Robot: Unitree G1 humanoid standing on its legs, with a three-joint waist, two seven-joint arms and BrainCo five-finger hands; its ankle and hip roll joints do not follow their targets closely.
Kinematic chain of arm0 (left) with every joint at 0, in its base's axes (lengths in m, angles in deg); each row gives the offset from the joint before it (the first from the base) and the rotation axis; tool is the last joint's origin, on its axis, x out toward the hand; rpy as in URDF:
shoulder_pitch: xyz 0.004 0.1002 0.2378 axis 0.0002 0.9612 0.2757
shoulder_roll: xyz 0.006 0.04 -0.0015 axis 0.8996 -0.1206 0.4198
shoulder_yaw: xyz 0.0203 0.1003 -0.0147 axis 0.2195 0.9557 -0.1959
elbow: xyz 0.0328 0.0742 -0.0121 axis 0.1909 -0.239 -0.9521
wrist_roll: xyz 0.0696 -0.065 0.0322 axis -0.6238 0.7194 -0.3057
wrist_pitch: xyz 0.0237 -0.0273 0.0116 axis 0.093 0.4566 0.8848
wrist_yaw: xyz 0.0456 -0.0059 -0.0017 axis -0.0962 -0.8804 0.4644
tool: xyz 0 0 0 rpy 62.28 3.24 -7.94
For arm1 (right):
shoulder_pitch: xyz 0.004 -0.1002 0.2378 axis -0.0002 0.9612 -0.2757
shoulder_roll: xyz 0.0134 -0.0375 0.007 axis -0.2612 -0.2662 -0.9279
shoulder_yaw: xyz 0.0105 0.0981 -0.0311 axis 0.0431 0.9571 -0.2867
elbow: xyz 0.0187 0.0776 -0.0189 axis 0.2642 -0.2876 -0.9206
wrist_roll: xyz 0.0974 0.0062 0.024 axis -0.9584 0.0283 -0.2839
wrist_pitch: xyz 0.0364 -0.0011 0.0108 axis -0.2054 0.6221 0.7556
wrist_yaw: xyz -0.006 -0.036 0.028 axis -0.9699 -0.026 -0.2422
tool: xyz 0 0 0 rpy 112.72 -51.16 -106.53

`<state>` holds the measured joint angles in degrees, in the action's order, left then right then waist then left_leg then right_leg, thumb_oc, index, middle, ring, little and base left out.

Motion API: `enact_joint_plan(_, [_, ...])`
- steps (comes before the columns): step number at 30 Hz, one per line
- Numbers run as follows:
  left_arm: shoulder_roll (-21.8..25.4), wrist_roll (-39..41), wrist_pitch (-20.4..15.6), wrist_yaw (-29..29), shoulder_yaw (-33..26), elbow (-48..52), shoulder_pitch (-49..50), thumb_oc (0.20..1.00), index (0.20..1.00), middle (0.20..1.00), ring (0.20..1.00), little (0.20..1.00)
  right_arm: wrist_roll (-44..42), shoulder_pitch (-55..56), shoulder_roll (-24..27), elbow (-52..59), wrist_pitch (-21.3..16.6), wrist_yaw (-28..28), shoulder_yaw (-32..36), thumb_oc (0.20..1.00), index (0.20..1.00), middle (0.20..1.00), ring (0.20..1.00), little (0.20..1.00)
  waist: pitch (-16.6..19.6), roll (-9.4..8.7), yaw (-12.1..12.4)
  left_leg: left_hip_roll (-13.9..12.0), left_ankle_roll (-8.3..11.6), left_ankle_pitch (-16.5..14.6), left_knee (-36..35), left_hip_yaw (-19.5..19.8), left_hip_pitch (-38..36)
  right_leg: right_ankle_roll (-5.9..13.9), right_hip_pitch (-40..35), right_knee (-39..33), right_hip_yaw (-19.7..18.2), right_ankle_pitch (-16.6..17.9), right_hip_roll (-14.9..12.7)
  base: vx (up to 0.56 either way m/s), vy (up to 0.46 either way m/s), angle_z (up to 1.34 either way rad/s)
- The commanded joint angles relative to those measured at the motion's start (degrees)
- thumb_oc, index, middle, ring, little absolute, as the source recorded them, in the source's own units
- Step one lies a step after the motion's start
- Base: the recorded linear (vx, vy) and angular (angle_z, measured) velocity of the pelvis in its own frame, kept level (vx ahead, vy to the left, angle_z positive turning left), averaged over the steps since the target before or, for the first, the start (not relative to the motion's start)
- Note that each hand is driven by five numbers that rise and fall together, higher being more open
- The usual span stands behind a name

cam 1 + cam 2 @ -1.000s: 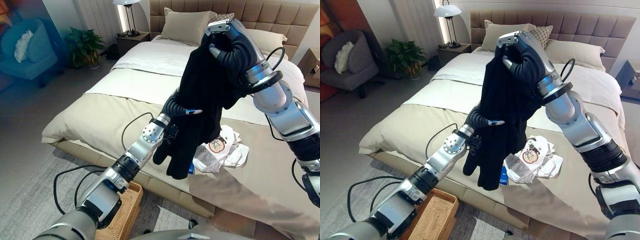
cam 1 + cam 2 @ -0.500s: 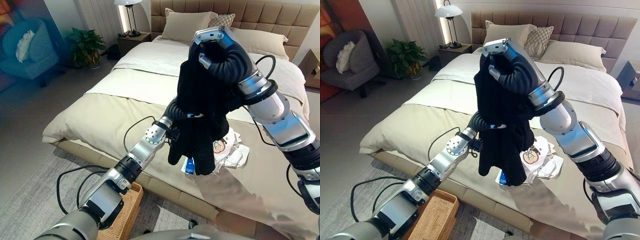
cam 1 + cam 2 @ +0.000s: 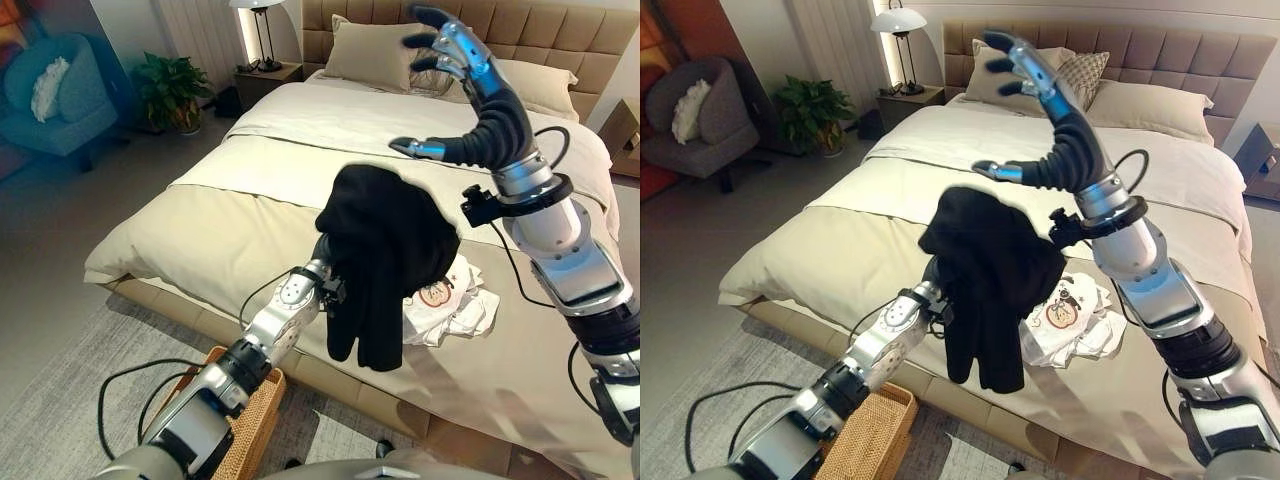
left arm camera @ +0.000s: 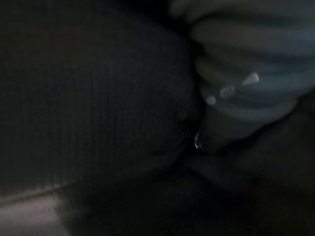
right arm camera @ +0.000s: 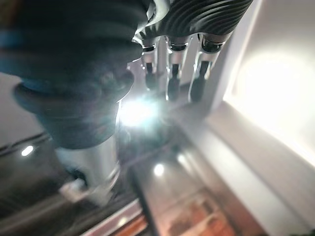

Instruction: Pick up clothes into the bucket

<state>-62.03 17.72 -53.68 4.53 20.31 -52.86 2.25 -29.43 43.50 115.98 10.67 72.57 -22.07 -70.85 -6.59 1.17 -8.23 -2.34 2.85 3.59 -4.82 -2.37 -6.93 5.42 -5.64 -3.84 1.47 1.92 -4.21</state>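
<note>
A black garment [image 3: 385,255] hangs in the air over the bed's near edge, draped over the end of my left arm. My left hand [image 4: 248,61] is buried under that cloth; its ribbed cover shows dimly in the left wrist view. Raised above and behind the garment, my right hand [image 3: 478,95] is open with fingers spread, holding nothing; its straight fingers [image 5: 170,73] show in the right wrist view. A white printed garment [image 3: 452,298] lies crumpled on the bed just right of the black one. The woven basket [image 3: 238,438] stands on the floor below my left arm.
The wide bed [image 3: 230,200] with a beige cover spans the view, pillows [image 3: 370,50] at its padded headboard. A nightstand with a lamp [image 3: 262,60], a potted plant [image 3: 170,92] and an armchair [image 3: 50,100] stand at the back left. Grey rug [image 3: 70,380] by the basket.
My right hand has let go of the black garment and lifted away, fingers spread. The garment has dropped from its raised hold and now hangs lower over my left arm's end.
</note>
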Motion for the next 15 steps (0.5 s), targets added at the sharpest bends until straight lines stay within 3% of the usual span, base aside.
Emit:
enact_joint_plan(1, [3.32, 4.81, -3.87, -1.84, -6.57, 6.82, -0.22, 0.200, 0.200, 0.200, 0.200, 0.200, -1.45, 2.52, -1.38, -1.81, -0.88, -1.90, 5.30, 1.000, 1.000, 1.000, 1.000, 1.000, 2.06, -3.74, 2.68, 2.32, -1.19, -6.66, 8.54, 1.47, 3.29, 1.90, 2.30, 6.38, 2.36, -2.42, -2.63, 0.03, -0.004, 0.03])
enact_joint_plan(2, [3.35, 4.82, -3.83, -1.83, -6.55, 6.89, -0.07, 0.200, 0.200, 0.200, 0.200, 0.200, -1.44, 2.64, -1.42, -1.78, -0.86, -1.89, 5.29, 1.000, 1.000, 1.000, 1.000, 1.000, 2.10, -3.69, 2.67, 2.23, -1.16, -7.19, 8.51, 1.51, 2.90, 1.94, 1.92, 6.38, 2.39, -2.89, -2.55, 0.04, -0.009, 0.03])
enact_joint_plan(4, [6.27, 6.05, -4.62, -2.18, -13.04, 11.60, 6.20, 0.200, 0.200, 0.200, 0.200, 0.200, -0.58, 6.77, -2.11, -3.81, -0.04, -1.69, 7.60, 1.000, 1.000, 1.000, 1.000, 1.000, 1.87, -3.50, 3.46, 2.26, -1.22, -7.22, 8.46, 1.61, 2.88, 1.88, 1.84, 6.31, 2.47, -2.99, -2.59, 0.02, -0.004, 0.01])
enact_joint_plan(9, [9.22, 6.01, -5.80, -1.56, -21.67, 17.09, 13.26, 0.200, 0.200, 0.200, 0.200, 0.200, 1.57, 11.28, -3.16, -7.21, 1.43, -1.25, 10.26, 1.000, 1.000, 1.000, 1.000, 1.000, 1.84, -3.23, 4.27, 2.42, -1.23, -7.34, 8.33, 1.96, 2.73, 1.80, 1.62, 6.43, 2.84, -3.39, -2.65, 0.02, -0.005, 0.05])
enact_joint_plan(15, [14.79, -4.65, -9.27, 1.37, -34.73, 20.56, 19.15, 0.200, 0.200, 0.200, 0.200, 0.200, 6.26, 13.53, -3.42, -16.94, 3.60, -1.47, 12.76, 1.000, 1.000, 1.000, 1.000, 1.000, 0.78, -2.52, 6.41, 3.08, -1.20, -7.33, 8.56, 3.96, 3.66, 1.37, 1.99, 8.00, 4.63, -4.45, -3.05, 0.01, 0.000, 0.12])
